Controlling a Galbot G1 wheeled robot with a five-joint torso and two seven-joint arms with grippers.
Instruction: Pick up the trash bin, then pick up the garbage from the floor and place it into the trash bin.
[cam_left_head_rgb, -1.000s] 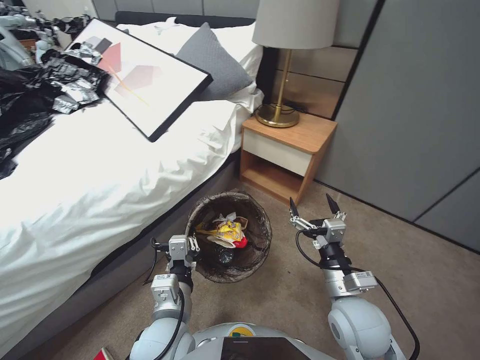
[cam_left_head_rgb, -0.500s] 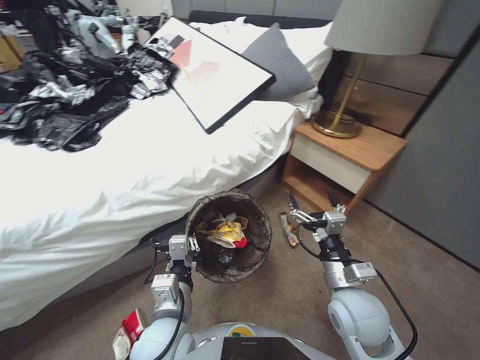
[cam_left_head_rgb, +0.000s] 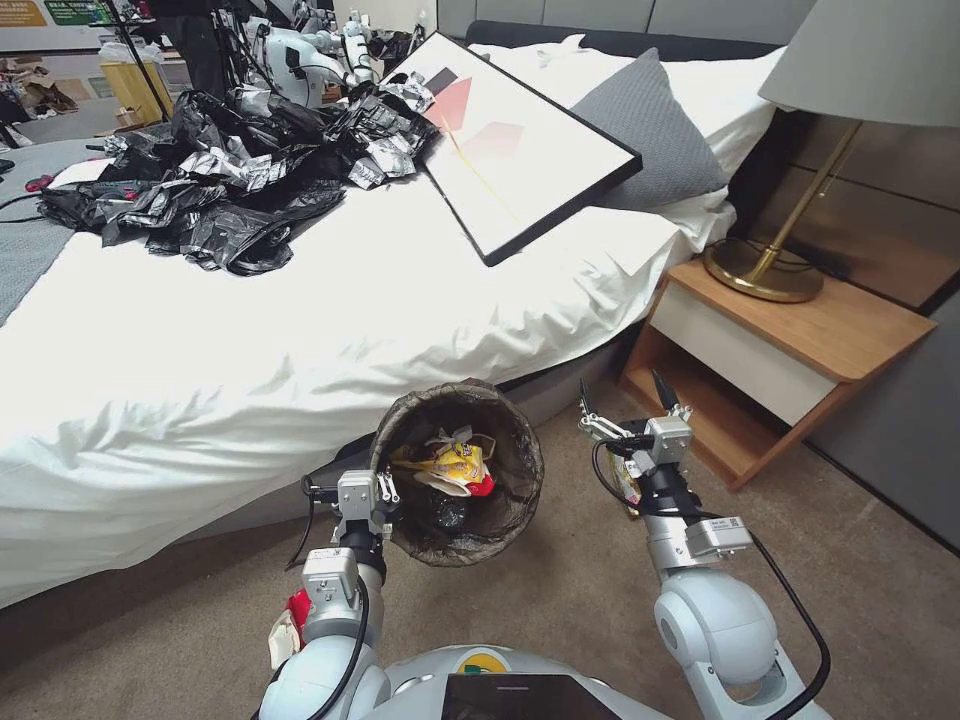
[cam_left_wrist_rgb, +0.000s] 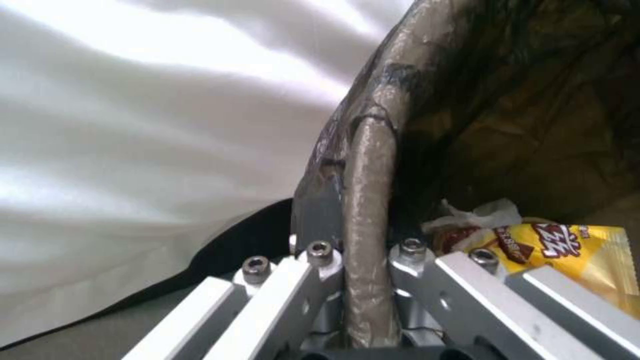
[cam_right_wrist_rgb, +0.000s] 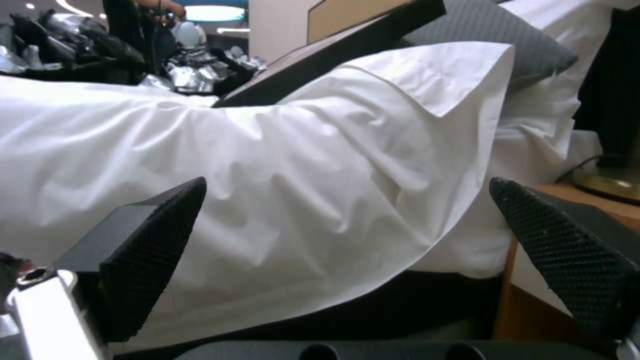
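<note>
Two grippers were up: the left gripper (cam_left_head_rgb: 385, 497) was clamped on the rim of the trash bin (cam_left_head_rgb: 459, 471), held above the carpet beside the bed (cam_left_head_rgb: 300, 330), its lower body hidden. The right gripper (cam_left_head_rgb: 620, 395) had its fingers wide apart, half covering a wrapper (cam_left_head_rgb: 627, 480) on the floor.
</note>
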